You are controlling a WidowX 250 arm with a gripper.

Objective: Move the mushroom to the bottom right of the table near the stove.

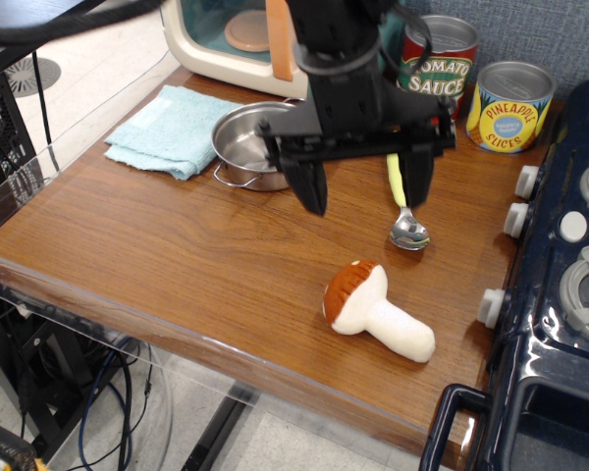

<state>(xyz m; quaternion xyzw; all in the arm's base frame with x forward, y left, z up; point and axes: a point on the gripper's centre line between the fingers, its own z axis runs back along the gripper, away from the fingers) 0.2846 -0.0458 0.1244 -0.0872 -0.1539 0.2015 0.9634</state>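
Note:
The mushroom (375, 312) lies on its side on the wooden table (157, 245), near the front right, its brown cap to the left and cream stem pointing right toward the stove (560, 294). The stove stands along the table's right edge with white knobs facing the mushroom. My gripper (365, 193) hangs above and behind the mushroom, open wide and empty, its two black fingers (312, 186) apart and clear of the toy.
A yellow-green handled spoon (404, 211) lies behind the mushroom. A steel pot (243, 147) and a teal towel (167, 132) sit at the back left, a toy microwave (231, 39) behind them. Two cans (510, 103) stand at the back right.

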